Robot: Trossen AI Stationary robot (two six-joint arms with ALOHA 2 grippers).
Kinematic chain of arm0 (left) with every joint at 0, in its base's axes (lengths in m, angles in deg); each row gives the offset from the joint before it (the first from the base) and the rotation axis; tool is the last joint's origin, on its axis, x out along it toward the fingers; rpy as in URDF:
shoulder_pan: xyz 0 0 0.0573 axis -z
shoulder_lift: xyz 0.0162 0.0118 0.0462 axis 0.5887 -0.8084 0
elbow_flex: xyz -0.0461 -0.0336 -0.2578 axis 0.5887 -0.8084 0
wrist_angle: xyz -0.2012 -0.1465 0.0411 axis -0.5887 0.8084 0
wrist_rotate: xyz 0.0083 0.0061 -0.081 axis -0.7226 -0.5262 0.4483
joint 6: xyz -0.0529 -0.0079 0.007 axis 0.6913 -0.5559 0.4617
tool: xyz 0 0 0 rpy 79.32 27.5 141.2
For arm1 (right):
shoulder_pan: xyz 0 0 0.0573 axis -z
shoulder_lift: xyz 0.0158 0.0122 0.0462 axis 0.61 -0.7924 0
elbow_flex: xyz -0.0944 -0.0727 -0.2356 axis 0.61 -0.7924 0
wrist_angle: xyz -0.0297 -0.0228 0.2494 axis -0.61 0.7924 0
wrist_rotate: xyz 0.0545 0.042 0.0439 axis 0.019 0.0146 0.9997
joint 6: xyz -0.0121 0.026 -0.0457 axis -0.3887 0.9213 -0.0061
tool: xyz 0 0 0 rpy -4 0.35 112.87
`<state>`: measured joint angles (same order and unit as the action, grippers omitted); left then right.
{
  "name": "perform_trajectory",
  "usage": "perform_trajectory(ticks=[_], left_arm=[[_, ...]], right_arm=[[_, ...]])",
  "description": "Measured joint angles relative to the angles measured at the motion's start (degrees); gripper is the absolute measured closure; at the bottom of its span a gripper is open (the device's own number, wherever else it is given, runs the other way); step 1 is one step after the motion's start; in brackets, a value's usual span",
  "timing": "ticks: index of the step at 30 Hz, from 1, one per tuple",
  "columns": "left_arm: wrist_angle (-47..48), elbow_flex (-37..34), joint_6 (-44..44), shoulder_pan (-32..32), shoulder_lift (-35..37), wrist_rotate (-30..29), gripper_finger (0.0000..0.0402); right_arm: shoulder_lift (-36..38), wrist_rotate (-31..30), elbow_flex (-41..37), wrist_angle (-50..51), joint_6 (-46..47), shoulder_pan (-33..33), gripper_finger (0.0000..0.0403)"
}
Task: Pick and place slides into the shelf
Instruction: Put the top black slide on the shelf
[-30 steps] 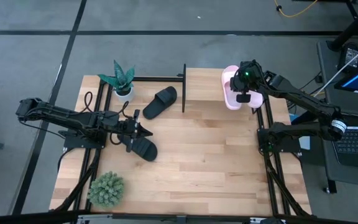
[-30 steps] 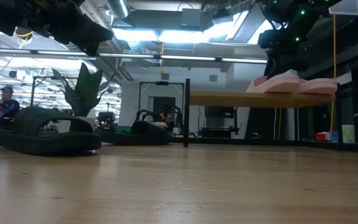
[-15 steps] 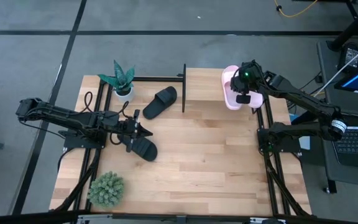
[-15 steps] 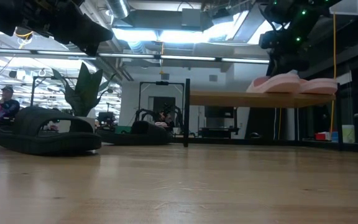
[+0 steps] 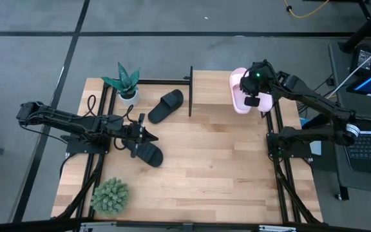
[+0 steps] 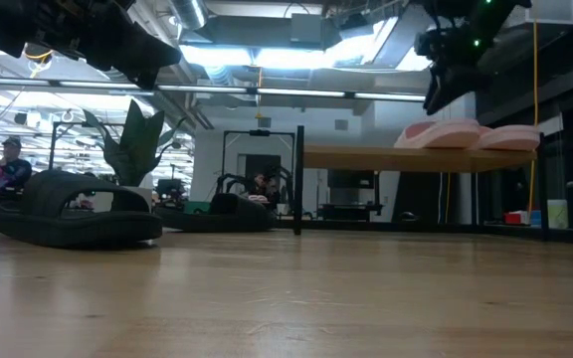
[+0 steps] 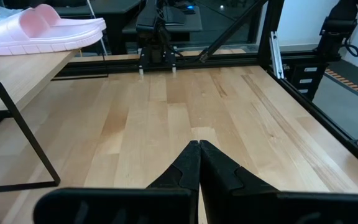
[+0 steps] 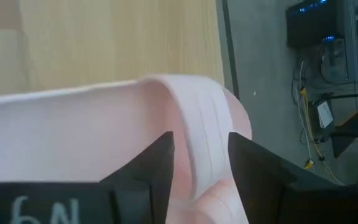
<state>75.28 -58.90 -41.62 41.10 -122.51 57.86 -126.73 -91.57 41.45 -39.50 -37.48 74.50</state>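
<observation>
High view shows the right gripper [image 5: 252,98] part open over the pink slides [image 5: 240,90] on the shelf [image 5: 211,87] at two o'clock. Left gripper [image 5: 152,137], pressed shut, waits well above a black slide [image 5: 148,153]; another [image 5: 166,105] lies at eleven o'clock, probably next.

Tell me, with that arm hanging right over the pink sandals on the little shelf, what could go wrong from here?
Two things, probably. The right gripper is part open, with its fingers either side of a pink slide's strap, so a skewed lift might snag it and drag the slide off the shelf. Also, the left gripper hovers shut well above the nearer black slide and could nudge it.
</observation>
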Motion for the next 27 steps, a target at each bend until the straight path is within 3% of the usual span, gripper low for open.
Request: perform_trajectory(ticks=[6,13,16,20,25,27], left_arm=[[0.04,-0.02,0.02,0.02,-0.02,0.00,0.0401],[0.04,0.00,0.02,0.00,-0.02,0.02,0.0401],[0.04,0.00,0.02,0.02,-0.02,0.00,0.0401],[0.04,-0.01,0.02,0.02,-0.02,0.02,0.0401],[0.04,0.00,0.00,0.02,-0.02,0.02,0.0401],[0.04,-0.02,0.00,0.02,-0.02,0.02,0.0401]], right_arm=[[0.02,1.10,6.02,6.68,6.61,-2.87,0.0250],[0.02,11.36,11.24,8.62,15.52,-5.98,0.0250],[0.02,12.45,11.20,7.64,19.18,-7.76,0.0254],[-0.20,12.52,10.74,7.24,22.17,-10.67,0.0296],[-0.24,12.53,10.72,4.09,23.90,-15.77,0.0386],[-0.24,12.22,10.72,2.58,23.48,-17.89,0.0394]])
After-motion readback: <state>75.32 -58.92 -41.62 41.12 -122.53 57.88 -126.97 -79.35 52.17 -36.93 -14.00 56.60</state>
